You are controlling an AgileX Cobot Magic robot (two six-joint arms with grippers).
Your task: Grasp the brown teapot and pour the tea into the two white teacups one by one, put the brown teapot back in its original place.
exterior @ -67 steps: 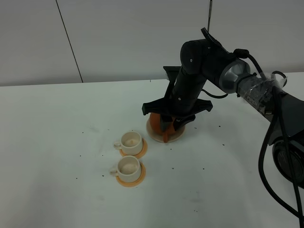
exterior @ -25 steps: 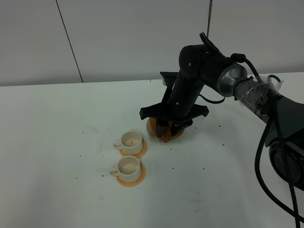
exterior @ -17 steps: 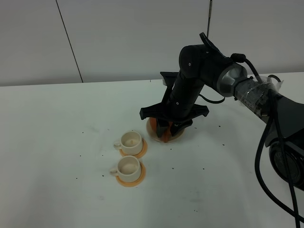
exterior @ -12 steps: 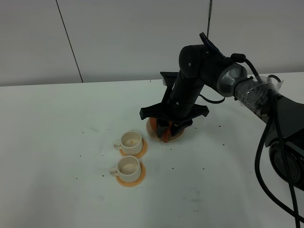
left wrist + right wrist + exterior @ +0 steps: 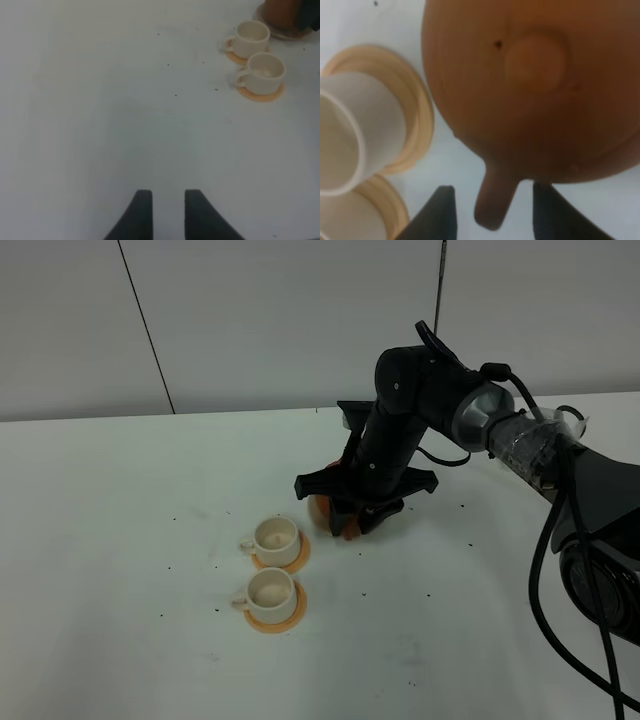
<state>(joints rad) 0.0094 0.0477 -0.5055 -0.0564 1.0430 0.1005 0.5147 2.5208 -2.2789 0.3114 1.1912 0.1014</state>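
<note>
Okay, grasp step: your right gripper (image 5: 494,195) sits wide open astride the brown teapot (image 5: 530,100) stub, so close, then lift

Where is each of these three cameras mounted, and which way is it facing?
Exterior high: mounted high off the arms, looking down on the white table; shows the right arm bent over the brown teapot.
Left wrist: on the left arm, looking across the table toward the two white teacups; its own fingers show.
Right wrist: on the right arm, looking closely down on the teapot; its fingers show.
Shared: all three see teapot and teacups.
</note>
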